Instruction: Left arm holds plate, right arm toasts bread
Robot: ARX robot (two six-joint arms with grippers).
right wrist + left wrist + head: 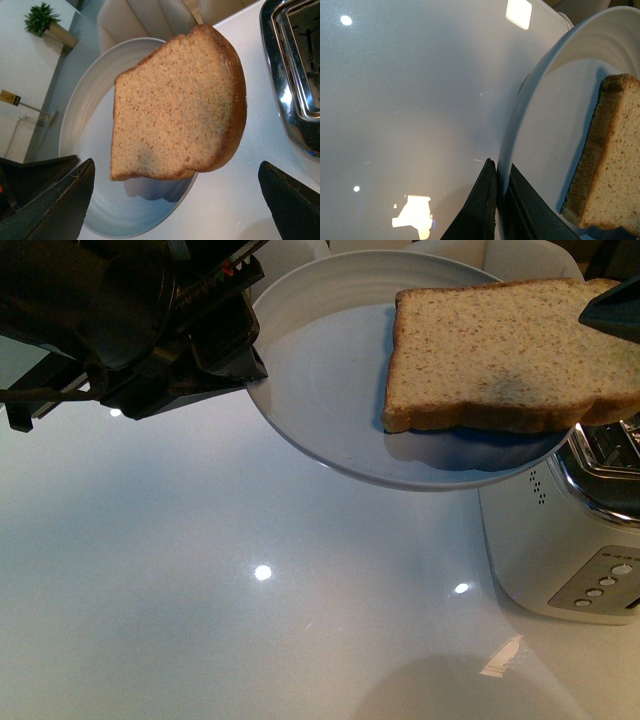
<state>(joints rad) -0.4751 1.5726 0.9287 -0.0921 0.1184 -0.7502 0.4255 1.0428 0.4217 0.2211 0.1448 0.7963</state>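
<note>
White table (200, 590) carries a white-and-chrome toaster (560, 540) at the right, beside and above which the pale plate (320, 390) hangs in the air with the bread (500, 350) lying on it, overhanging the rim toward the toaster, the left hand (501, 170) pinching the plate's rim and the right hand (176, 164) spread wide.

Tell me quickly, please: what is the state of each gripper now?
Left gripper: closed on the rim of the plate.
Right gripper: open, holding nothing.
</note>
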